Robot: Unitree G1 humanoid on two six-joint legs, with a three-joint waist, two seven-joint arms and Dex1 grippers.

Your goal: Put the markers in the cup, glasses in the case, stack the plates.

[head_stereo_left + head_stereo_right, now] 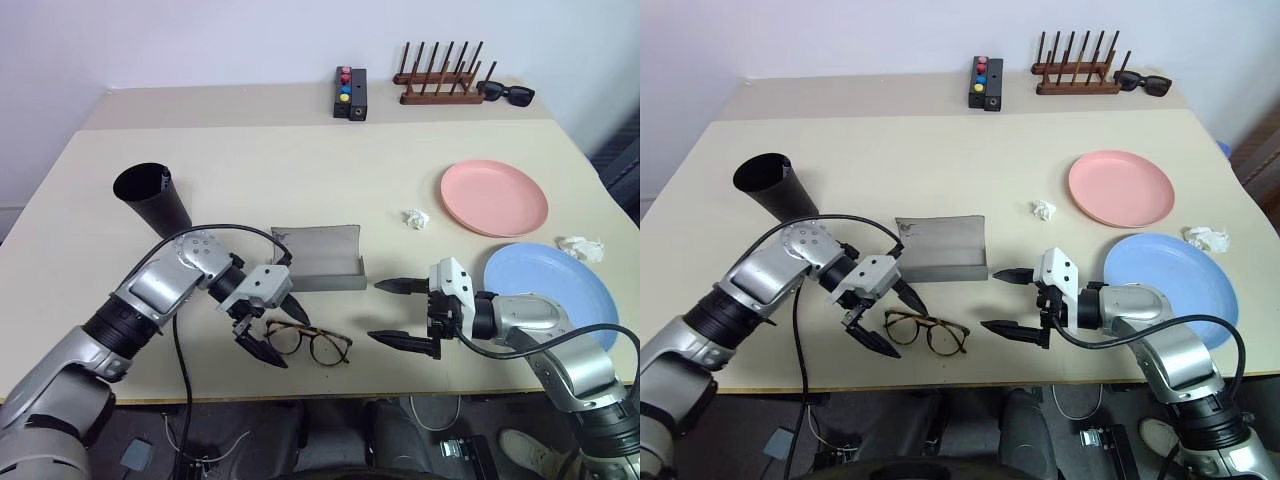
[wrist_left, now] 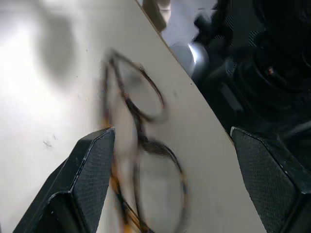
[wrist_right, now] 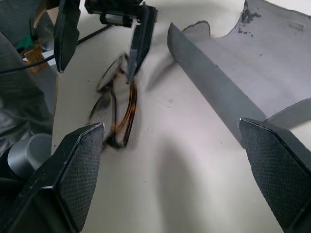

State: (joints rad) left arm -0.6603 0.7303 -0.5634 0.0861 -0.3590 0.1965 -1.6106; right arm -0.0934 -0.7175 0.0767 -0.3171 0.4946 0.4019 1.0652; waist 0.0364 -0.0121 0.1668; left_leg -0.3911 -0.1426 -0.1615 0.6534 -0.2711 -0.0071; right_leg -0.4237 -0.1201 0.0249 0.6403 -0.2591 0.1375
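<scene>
1. The black cup (image 1: pixel 152 197) stands at the left of the beige table (image 1: pixel 300 160) with a marker (image 1: pixel 164 181) already inside – so the step in hand looks like the glasses.
2. The left gripper (image 1: pixel 270 332) hangs with its jaws apart over the left end of the brown-rimmed glasses (image 1: pixel 312 343), which lie near the table's front edge, gripping nothing.
3. The grey case (image 1: pixel 318 256) lies open just behind the glasses, empty.
4. The right gripper (image 1: pixel 402 313) hovers wide open, empty, just right of the glasses – next, one gripper probably has to close on the thin frame and lift it into the case.
5. At the right lie the pink plate (image 1: pixel 494 197) and the blue plate (image 1: pixel 555 280), apart, unstacked, with crumpled paper (image 1: pixel 415 218) nearby.
6. Along the back, by a pale wall: a button box (image 1: pixel 350 93), a wooden rack (image 1: pixel 440 75), black sunglasses (image 1: pixel 508 94).
</scene>
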